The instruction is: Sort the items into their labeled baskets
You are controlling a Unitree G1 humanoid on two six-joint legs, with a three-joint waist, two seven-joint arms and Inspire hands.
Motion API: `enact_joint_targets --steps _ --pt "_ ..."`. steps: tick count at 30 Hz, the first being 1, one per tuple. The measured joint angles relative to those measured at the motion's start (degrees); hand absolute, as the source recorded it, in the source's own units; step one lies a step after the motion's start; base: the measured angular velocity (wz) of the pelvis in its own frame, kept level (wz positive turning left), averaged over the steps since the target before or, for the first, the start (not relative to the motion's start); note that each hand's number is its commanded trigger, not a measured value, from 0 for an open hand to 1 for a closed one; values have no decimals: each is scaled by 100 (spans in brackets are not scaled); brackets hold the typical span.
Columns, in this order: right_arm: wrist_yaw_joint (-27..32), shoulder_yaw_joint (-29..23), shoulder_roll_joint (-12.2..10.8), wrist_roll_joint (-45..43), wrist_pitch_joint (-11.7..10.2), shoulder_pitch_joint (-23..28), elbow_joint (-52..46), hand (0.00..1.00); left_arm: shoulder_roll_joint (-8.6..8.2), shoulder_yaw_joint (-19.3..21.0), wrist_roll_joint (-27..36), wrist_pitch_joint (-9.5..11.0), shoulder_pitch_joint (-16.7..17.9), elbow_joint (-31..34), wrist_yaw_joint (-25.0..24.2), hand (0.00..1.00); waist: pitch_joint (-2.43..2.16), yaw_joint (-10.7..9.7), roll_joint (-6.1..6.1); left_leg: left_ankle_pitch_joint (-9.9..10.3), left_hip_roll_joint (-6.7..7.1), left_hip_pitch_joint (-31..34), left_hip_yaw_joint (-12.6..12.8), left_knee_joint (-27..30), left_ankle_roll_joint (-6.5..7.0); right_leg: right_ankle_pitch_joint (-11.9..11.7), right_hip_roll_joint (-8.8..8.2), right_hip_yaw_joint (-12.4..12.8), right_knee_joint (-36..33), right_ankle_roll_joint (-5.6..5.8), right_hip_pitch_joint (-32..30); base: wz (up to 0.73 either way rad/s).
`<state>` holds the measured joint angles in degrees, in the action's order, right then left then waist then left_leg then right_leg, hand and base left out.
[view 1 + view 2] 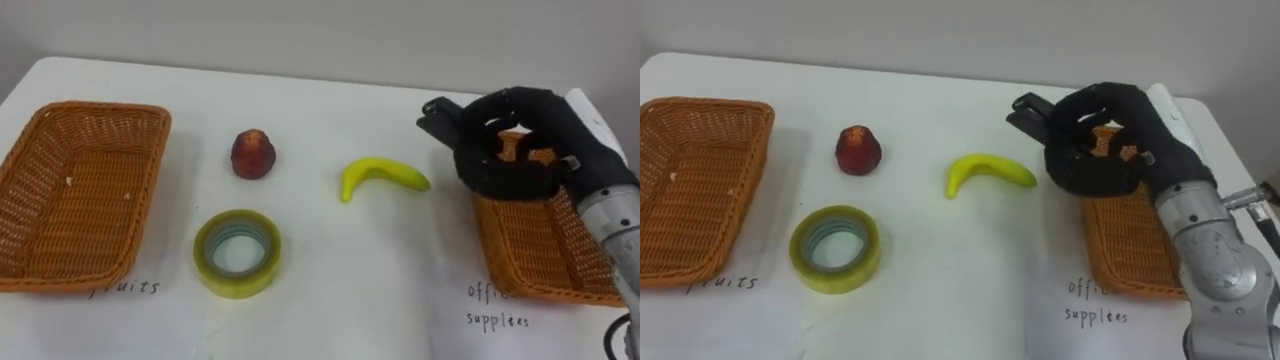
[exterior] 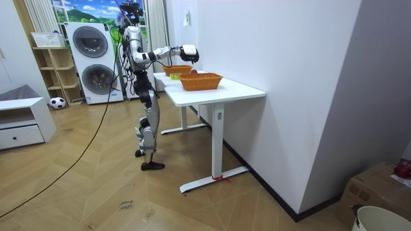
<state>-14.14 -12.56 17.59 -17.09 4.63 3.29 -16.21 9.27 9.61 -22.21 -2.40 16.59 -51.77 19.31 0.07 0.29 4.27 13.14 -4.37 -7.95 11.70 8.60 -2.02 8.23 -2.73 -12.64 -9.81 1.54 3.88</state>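
Right of frame, the black right hand [image 1: 520, 150] is clenched round a dark blocky object [image 1: 437, 118] above a woven wicker basket [image 1: 535, 255]; a curved, smooth banana [image 1: 383, 176] lies centre.

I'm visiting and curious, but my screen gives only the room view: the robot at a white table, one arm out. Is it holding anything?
Observer: Yes, the right hand is curled round a black object, over the right basket.
Operator: What is left to sort?
Observer: An apple, a banana and a tape lie on the table between the two baskets.
Operator: Which is closest to that hand?
Observer: The banana; the apple and tape lie nearer the left basket.
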Motion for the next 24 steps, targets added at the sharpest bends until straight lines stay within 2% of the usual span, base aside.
enact_joint_targets --steps 3,9,12,18,24 --pt "285 -174 1 11 0 0 0 100 -11 96 1 0 7 17 33 0 13 -36 -20 0 0 13 15 0 0 0 1 -6 4 0 -16 0" --pt "603 -291 7 85 -1 0 8 100 -12 149 -4 5 23 119 56 0 0 -173 2 0 -1 19 47 2 0 0 7 42 8 1 -31 -1" --pt "620 -410 8 166 -1 3 53 100 -12 160 -1 11 15 119 53 0 -24 -228 48 0 -1 0 74 3 0 0 10 95 4 2 -31 -6" --pt "695 -502 40 425 33 25 648 100 -11 168 1 9 11 111 0 0 -15 -342 192 1 -8 -60 122 -4 0 -2 21 146 -8 2 -6 -4" --pt "754 -512 107 424 42 121 664 100 -10 166 1 8 24 103 -26 0 -13 -383 190 2 -16 -67 122 -56 0 -5 35 148 -15 0 -26 0"
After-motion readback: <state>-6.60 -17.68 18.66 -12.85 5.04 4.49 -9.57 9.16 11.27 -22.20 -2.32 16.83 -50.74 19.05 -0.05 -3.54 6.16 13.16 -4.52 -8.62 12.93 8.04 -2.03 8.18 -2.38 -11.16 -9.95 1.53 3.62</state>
